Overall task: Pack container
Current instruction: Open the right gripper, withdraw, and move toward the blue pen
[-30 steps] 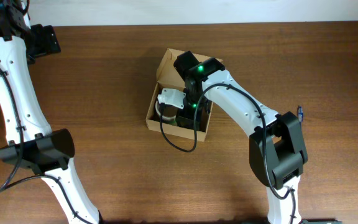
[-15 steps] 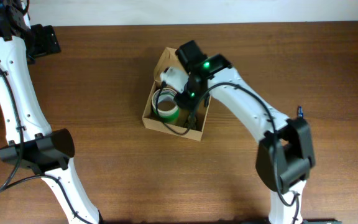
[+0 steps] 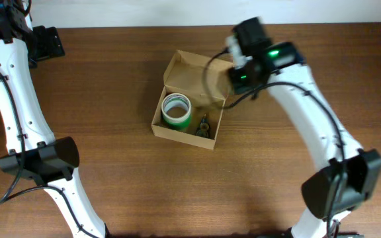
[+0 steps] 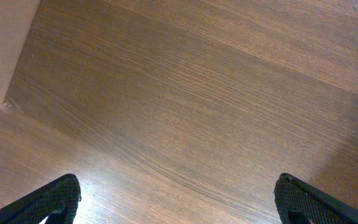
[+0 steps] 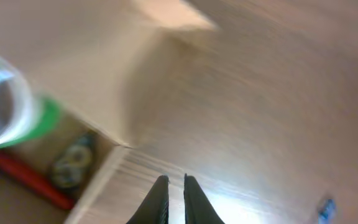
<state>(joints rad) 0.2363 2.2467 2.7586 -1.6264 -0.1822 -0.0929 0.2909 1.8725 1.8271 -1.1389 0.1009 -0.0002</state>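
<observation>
The container is an open tan cardboard box in the middle of the table, its flap lid standing up at the back. Inside lies a green and white tape roll, and a small dark item sits beside it. The right wrist view, blurred, shows the roll and the box's wall at the left. My right gripper hangs over bare table just right of the box, its fingers nearly touching and empty. At the far left my left gripper stands wide open over bare wood.
A small blue object lies on the table to the right of the box, seen also as a blue object in the right wrist view. A red strip lies on the box floor. The left arm runs down the left side.
My right gripper rose out of the box and swung back and to the right, its jaws closing empty. The tape roll stays in the box. The left arm has not moved.
</observation>
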